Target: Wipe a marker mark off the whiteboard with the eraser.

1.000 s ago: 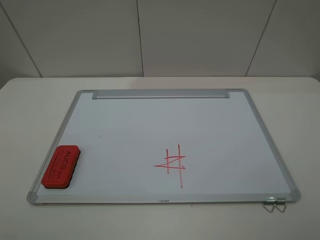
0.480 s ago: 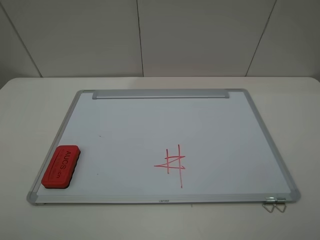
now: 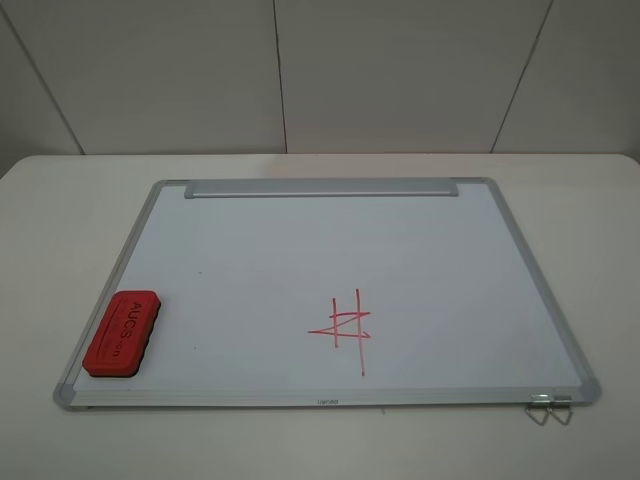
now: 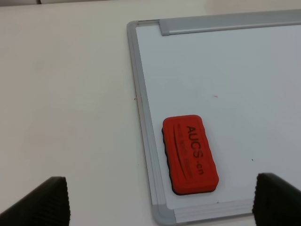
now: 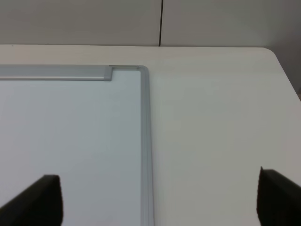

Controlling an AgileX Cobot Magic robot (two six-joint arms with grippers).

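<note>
Nothing has moved since a second ago; the eraser (image 3: 122, 333), the board (image 3: 300, 250) and the red mark (image 3: 342, 328) are all found exactly where they were. The only mark visible is a hash of straight crossed lines with a triangle; no curly scribble can be seen anywhere on the board. The eraser is parked flat on the board's near-left corner, its long axis run along the left frame edge. In the left wrist view it is seen right between the left gripper (image 4: 160, 200) fingers, which are spread wide with nothing held. The right gripper (image 5: 157, 200) is likewise wide open and empty, over the far-right corner and bare counter (image 5: 221, 117). So the pick is probably best left to the left arm, with the jaws closed across the short sides.
</note>
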